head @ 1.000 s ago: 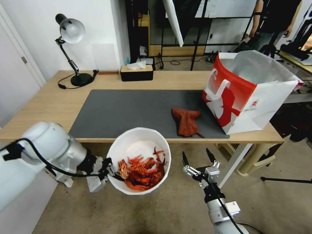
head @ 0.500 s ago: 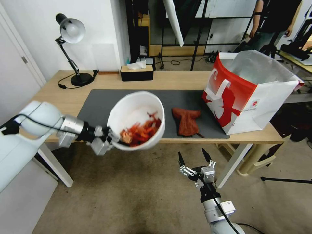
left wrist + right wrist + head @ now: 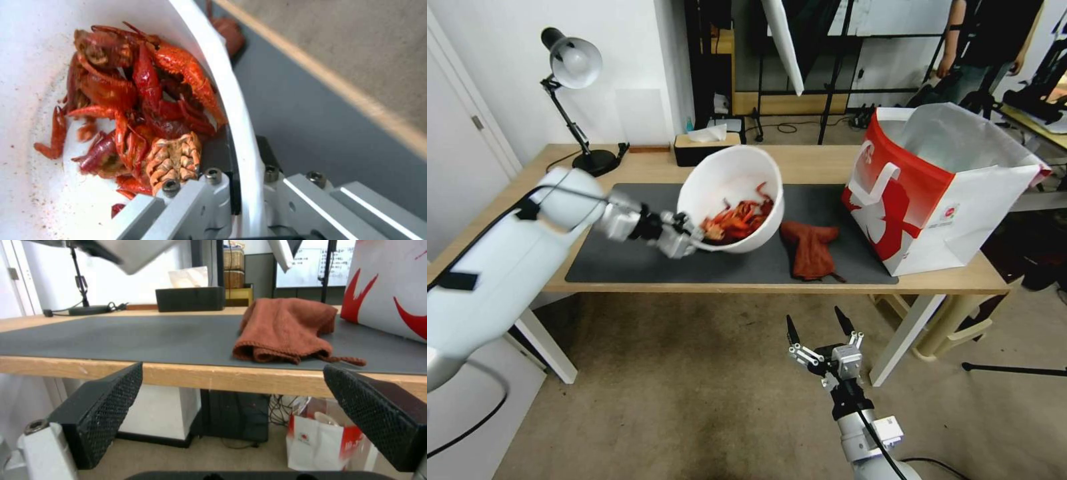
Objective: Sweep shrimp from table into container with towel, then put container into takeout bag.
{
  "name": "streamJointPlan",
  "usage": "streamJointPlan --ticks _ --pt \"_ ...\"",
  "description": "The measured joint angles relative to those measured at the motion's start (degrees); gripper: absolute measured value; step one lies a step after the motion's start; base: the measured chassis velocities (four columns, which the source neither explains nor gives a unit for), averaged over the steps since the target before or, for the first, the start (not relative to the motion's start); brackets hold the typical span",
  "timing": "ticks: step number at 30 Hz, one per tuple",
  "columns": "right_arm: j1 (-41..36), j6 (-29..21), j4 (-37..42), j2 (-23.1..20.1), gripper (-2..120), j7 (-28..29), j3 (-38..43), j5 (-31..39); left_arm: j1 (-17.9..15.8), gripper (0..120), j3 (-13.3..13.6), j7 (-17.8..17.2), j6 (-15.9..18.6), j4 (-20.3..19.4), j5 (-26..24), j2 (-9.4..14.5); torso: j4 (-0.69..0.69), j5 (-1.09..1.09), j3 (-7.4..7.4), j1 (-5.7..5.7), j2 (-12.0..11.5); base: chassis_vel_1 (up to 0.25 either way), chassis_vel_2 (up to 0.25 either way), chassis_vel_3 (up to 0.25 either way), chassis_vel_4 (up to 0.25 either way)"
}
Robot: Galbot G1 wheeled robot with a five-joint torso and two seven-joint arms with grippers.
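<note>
Now, label by label:

Left gripper: clamped on the near rim of the container, 1 finger inside the wall and 1 outside, as the left wrist view shows; it holds the bowl in the air above the dark grey mat.

Container: a round white bowl, tilted so its opening faces the head camera, lifted clear of the table, just left of the towel.

Shrimp: a glossy red-orange heap of whole shellfish with claws and legs, lying against the low side of the bowl beside the gripped rim.

Towel: a crumpled rust-red cloth on the mat near the front edge of the table, between bowl and bag; its dark loop points towards the bag.

Takeout bag: upright and open-mouthed on the right end of the table, red and white with a white handle.

Table: light wood top.

Mat: large, dark grey, on the tabletop.

Right gripper: low in front of the table edge, below the towel, its 2 black fingers spread wide and holding nothing.

Desk lamp: at the far left corner.

Black tissue box: at the far edge.
</note>
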Motion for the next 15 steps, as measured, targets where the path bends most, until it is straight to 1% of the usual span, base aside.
streamJointPlan --ticks 1,2,3,5,6,7,8,9,10,12,13,14,15 --pt "0.01 0.07 -0.01 0.09 100 -0.05 -0.03 -0.06 -1.93 0 0.80 0.06 -0.23 2.06 0.62 -1.78 -0.01 -0.01 0.00 0.00 0.00 0.000 0.000 0.000 0.000" --pt "0.01 0.07 -0.01 0.09 100 -0.05 -0.03 -0.06 -1.93 0 0.80 0.06 -0.23 2.06 0.62 -1.78 -0.01 -0.01 0.00 0.00 0.00 0.000 0.000 0.000 0.000" --pt "0.03 0.10 -0.03 0.11 100 -0.07 -0.04 -0.08 -2.93 0 1.14 0.07 -0.35 3.21 0.96 -2.85 0.00 0.00 0.00 0.00 0.00 0.000 0.000 0.000 0.000" --pt "0.04 0.27 -0.21 0.24 100 -0.13 -0.02 -0.10 -6.31 0 2.24 0.02 -0.82 7.06 2.24 -6.70 0.00 -0.01 0.01 0.00 -0.01 0.000 0.000 0.000 0.000" --pt "0.04 0.27 -0.21 0.24 100 -0.13 -0.02 -0.10 -6.31 0 2.24 0.02 -0.82 7.06 2.24 -6.70 0.00 -0.01 0.01 0.00 -0.01 0.000 0.000 0.000 0.000" --pt "0.05 0.38 -0.35 0.29 100 -0.14 0.03 -0.10 -7.52 0 2.58 -0.03 -0.95 8.20 2.76 -7.98 0.00 -0.01 0.01 0.00 0.00 0.000 0.000 0.000 0.000" --pt "0.05 0.60 -0.64 0.37 100 -0.18 0.07 -0.10 -10.15 0 3.38 -0.48 -1.16 10.61 3.50 -10.63 -0.01 0.02 0.00 0.00 0.00 0.000 0.000 0.000 0.000" --pt "0.03 0.71 -0.79 0.39 100 -0.20 0.11 -0.10 -11.67 0 3.92 -0.75 -1.32 12.04 3.90 -12.03 -0.02 0.01 0.00 0.00 0.00 0.000 0.000 0.000 0.000" --pt "0.03 0.71 -0.79 0.39 100 -0.20 0.11 -0.10 -11.67 0 3.92 -0.75 -1.32 12.04 3.90 -12.03 -0.02 0.01 0.00 0.00 0.00 0.000 0.000 0.000 0.000" --pt "0.03 0.84 -1.02 0.41 100 -0.22 0.20 -0.10 -14.11 0 4.78 -1.20 -1.60 14.25 4.50 -14.20 -0.02 0.00 0.01 0.00 0.00 0.000 0.000 0.000 0.000" --pt "0.05 0.94 -1.20 0.47 100 -0.28 0.25 -0.10 -16.29 0 5.32 -1.51 -1.88 16.27 4.98 -16.10 -0.02 0.01 0.00 0.00 0.00 0.000 0.000 0.000 0.000" --pt "0.05 0.94 -1.20 0.47 100 -0.28 0.25 -0.10 -16.29 0 5.32 -1.51 -1.88 16.27 4.98 -16.10 -0.02 0.01 0.00 0.00 0.00 0.000 0.000 0.000 0.000" --pt "0.06 0.98 -1.29 0.55 100 -0.30 0.27 -0.10 -17.58 0 5.49 -1.64 -2.16 17.40 5.50 -17.15 -0.01 0.01 0.00 0.00 0.00 0.000 0.000 0.000 0.000"
